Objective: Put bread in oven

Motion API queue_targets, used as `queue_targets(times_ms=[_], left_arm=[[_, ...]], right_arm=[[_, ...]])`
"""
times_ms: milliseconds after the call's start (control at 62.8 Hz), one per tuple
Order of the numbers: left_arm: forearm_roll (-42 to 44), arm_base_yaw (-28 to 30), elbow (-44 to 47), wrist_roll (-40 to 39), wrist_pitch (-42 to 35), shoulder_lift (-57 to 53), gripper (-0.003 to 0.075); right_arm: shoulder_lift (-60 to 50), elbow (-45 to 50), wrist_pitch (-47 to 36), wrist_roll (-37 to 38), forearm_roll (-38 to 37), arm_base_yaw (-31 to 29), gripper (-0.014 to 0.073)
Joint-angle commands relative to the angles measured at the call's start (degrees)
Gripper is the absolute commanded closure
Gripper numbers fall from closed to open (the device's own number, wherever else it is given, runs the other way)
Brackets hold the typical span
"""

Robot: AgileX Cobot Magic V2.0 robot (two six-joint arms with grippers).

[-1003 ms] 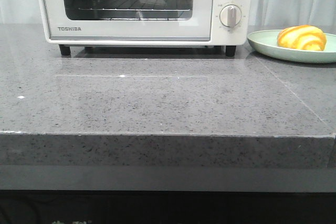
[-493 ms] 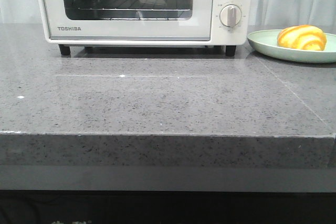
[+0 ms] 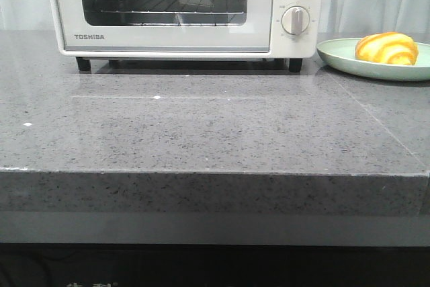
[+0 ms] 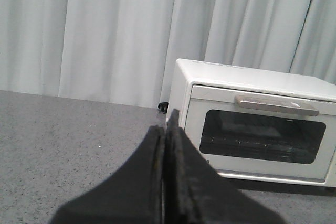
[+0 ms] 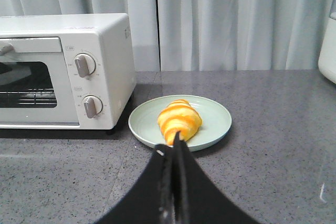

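1. Oven (image 3: 181, 8) — cream-white, TOSHIBA lettering on the lower door frame, standing on short black feet at the back of the grey stone counter (image 3: 201, 132). Door shut.
2. Oven contents: a wire rack (image 3: 168, 6) is visible through the glass window; nothing rests on it as far as the window shows.
3. Two round knobs (image 5: 85, 65) sit on the oven's control panel, one above the other, beside the door.
4. Plate (image 3: 339, 55) — pale green, on the counter just beside the oven's knob end, not touching it.
5. Plate contents: the bread (image 3: 385, 48), golden yellow with orange-brown stripes, lies near the plate's centre. It is the only item on the plate.
6. Left gripper (image 4: 164, 145) — fingers pressed together, nothing between them, raised above the counter and facing the oven's door, well apart from it.
7. Right gripper (image 5: 173, 150) — fingers closed against each other, empty, facing the plate from the side away from the curtain (image 5: 236, 19); it is not in contact with the bread.
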Motion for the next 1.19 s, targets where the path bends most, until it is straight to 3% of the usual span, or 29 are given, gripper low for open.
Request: queue_targets(times_ms=[0, 175, 462, 716, 812, 907, 923, 987, 1066, 1178], left_arm=[[0.01, 0.25, -6.8, 2.26, 1.47, 6.21, 0.0738], [0.01, 0.25, -12.2, 3.3, 6.28, 14.46, 0.0738], [-1.08, 0.25, -11.31, 3.3, 6.7, 20.63, 0.0738], [-1.08, 0.25, -11.31, 3.3, 6.7, 21.38, 0.0738], [-1.08, 0.25, -11.31, 3.4, 6.7, 21.38, 0.0738], [-1.08, 0.25, -11.31, 3.42, 6.7, 21.52, 0.0738], [-1.08, 0.25, -11.31, 3.42, 6.7, 21.52, 0.0738], [-1.08, 0.25, -11.31, 4.12, 6.7, 21.9, 0.0738], [-1.73, -0.14, -11.31, 4.12, 5.61, 22.93, 0.0738], [-4.22, -3.33, -11.95, 6.41, 1.7, 25.13, 0.0738]], right_arm=[[5.7, -6.42, 0.53, -0.64, 0.15, -0.44, 0.071], [15.77, -12.67, 7.7, -0.64, 0.15, -0.44, 0.071], [25.35, -12.8, 8.58, -0.64, 0.39, -0.44, 0.071], [26.36, -12.8, 8.69, -0.69, -2.55, -0.44, 0.0691], [26.36, -12.8, 8.73, -0.69, -4.01, -0.44, 0.0536], [26.36, -12.8, 8.68, -0.69, -4.31, -0.44, 0.0301], [26.36, -12.8, 8.67, -0.69, -4.31, -0.44, 0.0229], [26.36, -12.8, 8.73, -0.69, -4.31, -0.44, 0.0101], [26.36, -12.8, 8.73, -0.69, -4.31, -0.44, 0.0022], [26.36, -12.8, 8.73, -0.69, -4.14, -0.44, 0.002]])
